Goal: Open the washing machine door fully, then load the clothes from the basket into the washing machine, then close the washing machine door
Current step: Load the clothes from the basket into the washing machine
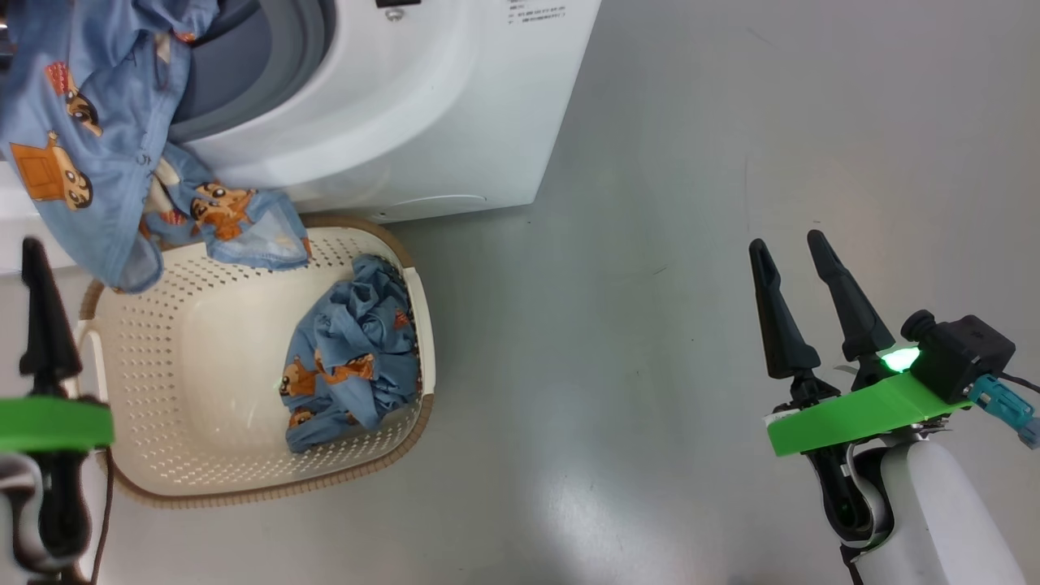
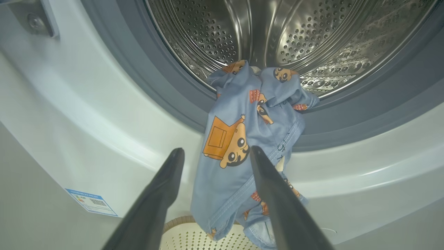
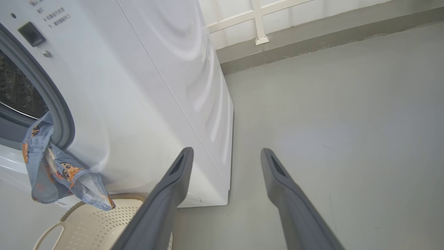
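The washing machine stands at the top left with its steel drum uncovered; the washing machine door is out of view. One piece of the clothes is draped over the grey gasket, part inside the drum, and hangs down the front to the basket. A second bunched garment lies in the basket's right half. My left gripper is open just in front of the hanging garment, holding nothing; one of its fingers shows at the basket's left. My right gripper is open over bare floor to the right.
Grey floor spreads to the right of the machine and basket. A white lattice rail and low kerb run behind the machine. A blue label sticker sits low on the machine's front.
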